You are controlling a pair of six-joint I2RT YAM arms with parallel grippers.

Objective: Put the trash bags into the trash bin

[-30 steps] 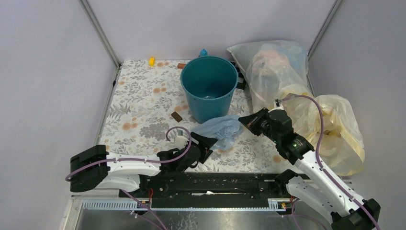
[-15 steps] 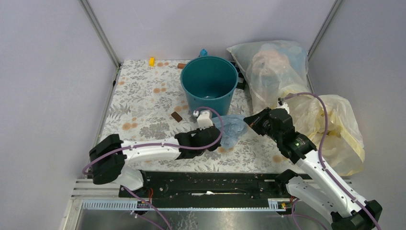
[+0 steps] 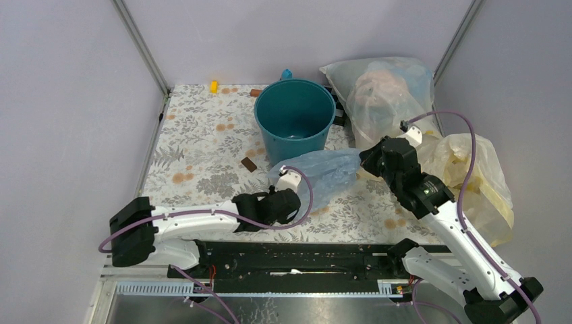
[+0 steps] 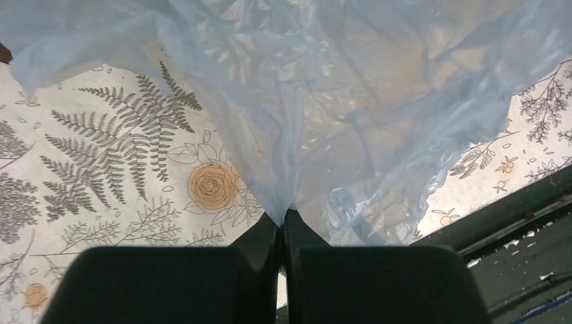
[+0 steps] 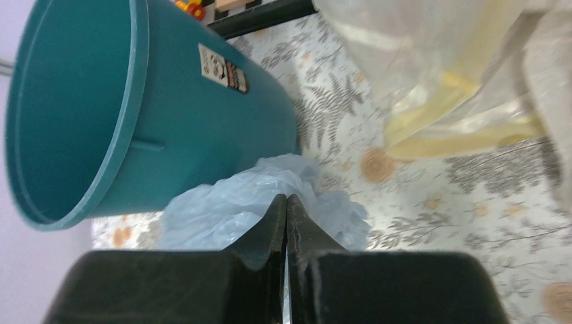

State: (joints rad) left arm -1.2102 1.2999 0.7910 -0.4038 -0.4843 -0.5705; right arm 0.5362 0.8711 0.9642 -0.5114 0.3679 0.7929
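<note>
The light-blue trash bag (image 3: 325, 173) hangs stretched between my two grippers, just in front of the teal trash bin (image 3: 295, 125). My left gripper (image 3: 301, 197) is shut on the bag's lower near edge; in the left wrist view the plastic (image 4: 324, 101) fans out from the closed tips (image 4: 284, 212). My right gripper (image 3: 365, 159) is shut on the bag's right end and holds it above the table. In the right wrist view the bag (image 5: 222, 206) bunches round the closed tips (image 5: 287, 198), with the bin (image 5: 88, 115) lying to the upper left.
A large stuffed whitish bag (image 3: 388, 94) and a bulky pale-yellow bag (image 3: 472, 179) fill the right side, close to my right arm. A small brown block (image 3: 249, 164) lies left of the bin. Small yellow (image 3: 214, 86) and brown (image 3: 255, 92) pieces lie at the back edge.
My left gripper turned at the bag and shut on it. My right gripper rose and moved back and to the right, lifting and spreading the bag.
</note>
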